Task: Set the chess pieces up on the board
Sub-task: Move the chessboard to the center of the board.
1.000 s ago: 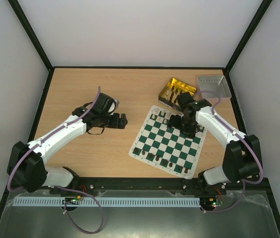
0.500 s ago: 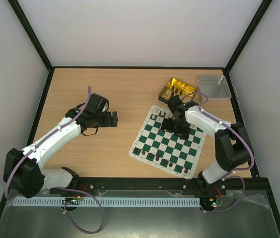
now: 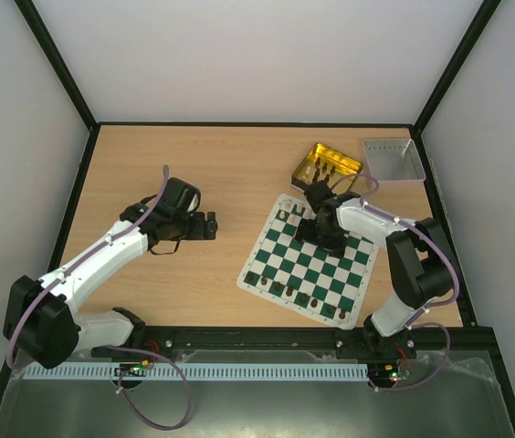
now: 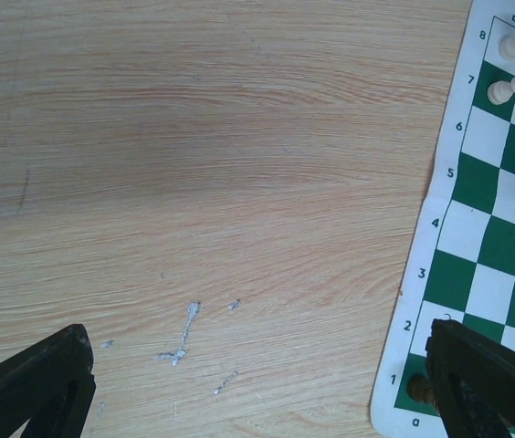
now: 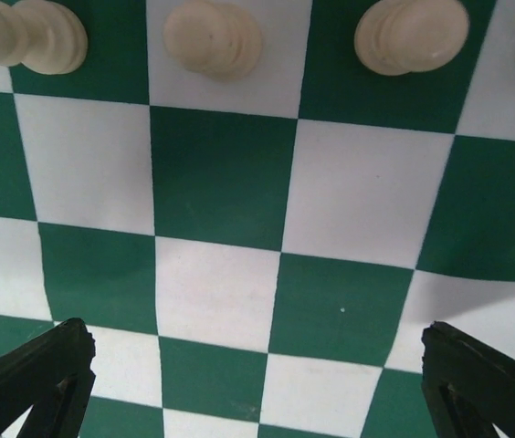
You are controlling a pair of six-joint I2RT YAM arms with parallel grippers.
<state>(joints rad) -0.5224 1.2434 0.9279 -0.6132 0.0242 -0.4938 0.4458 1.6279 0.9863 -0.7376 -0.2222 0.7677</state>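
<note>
Right gripper (image 5: pixel 256 365): jaws spread wide with nothing between them. It hovers low over the far half of the flat green-and-white checked board (image 3: pixel 317 265), camera looking straight down on bare middle squares. Small cream pieces (image 5: pixel 212 36) stand upright in a row just beyond its fingers. Reads as between placements, not mid-grip.

Small dark brown pieces (image 3: pixel 289 292) line the board's near edge and the cream ones sit at the far edge. Both sides are partly populated and the rows look incomplete. Exact count is too small to tell.

Left gripper (image 4: pixel 257 365): also wide and empty, over the bare light wooden table (image 4: pixel 194 182) just off the board's left edge. Probably parked there to stay out of the right arm's way.

Translucent yellow tray (image 3: pixel 301 175) sits just beyond the board's far corner with dark items inside, likely leftover pieces. That would explain the right arm working that end: it's a short hop from tray to board. Grey rectangular tray (image 3: pixel 394 162) is to its right, contents unclear.

Likely next: the right arm goes down on the board and slides it left, turning it straighter.
</note>
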